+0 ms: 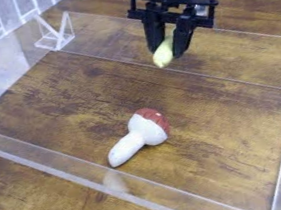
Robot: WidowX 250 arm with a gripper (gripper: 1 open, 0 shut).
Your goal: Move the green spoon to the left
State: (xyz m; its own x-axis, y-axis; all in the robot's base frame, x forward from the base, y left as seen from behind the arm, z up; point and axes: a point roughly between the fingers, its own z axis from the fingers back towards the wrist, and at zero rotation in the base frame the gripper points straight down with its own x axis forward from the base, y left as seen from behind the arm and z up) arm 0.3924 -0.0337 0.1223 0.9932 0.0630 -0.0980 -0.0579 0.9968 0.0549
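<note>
The single black two-fingered claw (166,44) points straight down from the upper middle of the view, its fingers clenched on the one slim green spoon with a yellow-green plastic handle (162,54). The spoon hangs nearly upright between the fingers, its lower end showing just below them and clear of the wood; its bowl cannot be made out.

Below and toward the camera lies one toy mushroom with a white stem and red-brown cap (138,137), on its side, well apart from the claw.

Both sit over one dark brown wooden table (62,100), inside a low clear plastic wall (56,151) that runs along the near edge, the left side, the back and the right side. Bare wood stretches to the left of the claw as far as the clear wall, and also to the right of the mushroom. One small clear stand (52,32) sits beyond the left back corner, outside the walled area.
</note>
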